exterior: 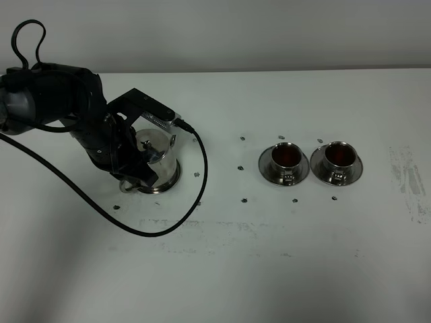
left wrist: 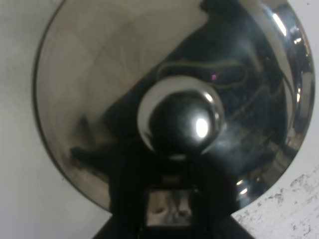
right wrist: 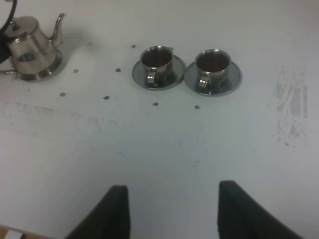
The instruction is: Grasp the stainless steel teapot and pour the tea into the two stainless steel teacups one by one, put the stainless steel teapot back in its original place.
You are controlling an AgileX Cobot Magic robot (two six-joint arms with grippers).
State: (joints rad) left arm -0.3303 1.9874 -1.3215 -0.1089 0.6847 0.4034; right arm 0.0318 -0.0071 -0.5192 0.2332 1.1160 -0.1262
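The wide white surface carries everything, and the step in hand reads as the release: the shiny, rounded stainless steel teapot with its knobbed lid sits upright on its flared base at the left, under the black left hand. That hand is closed, apparently on the loop handle, though the grip itself is hidden. To finish well, it should open fully before lifting, then draw back along the handle's side so nothing nudges the pot off its spot. The right hand hangs wide open and empty, well apart from the work. The two small steel teacups on round saucers stand side by side at the right, each holding dark reddish tea.
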